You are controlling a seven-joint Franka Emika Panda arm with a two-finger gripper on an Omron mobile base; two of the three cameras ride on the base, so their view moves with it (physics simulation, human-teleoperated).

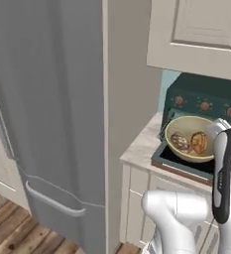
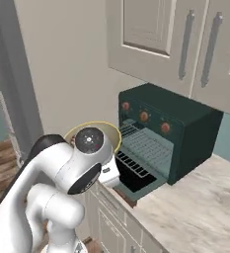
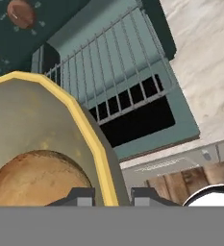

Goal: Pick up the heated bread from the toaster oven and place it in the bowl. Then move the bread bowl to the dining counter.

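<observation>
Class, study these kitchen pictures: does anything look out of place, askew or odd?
The bowl with bread hangs tilted above the oven's open door, its rim pinched by the gripper, not resting on anything. The rack is empty. Nothing is spilled.

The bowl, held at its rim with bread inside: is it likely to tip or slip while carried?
The bowl looks rigid, so it should keep its shape. The gripper pinches only one thin edge, so it may swing or slip. It already tilts, and the loose bread could slide out.

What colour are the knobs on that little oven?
Orange-red, three knobs on the dark green toaster oven; clearest in the right base view.
</observation>
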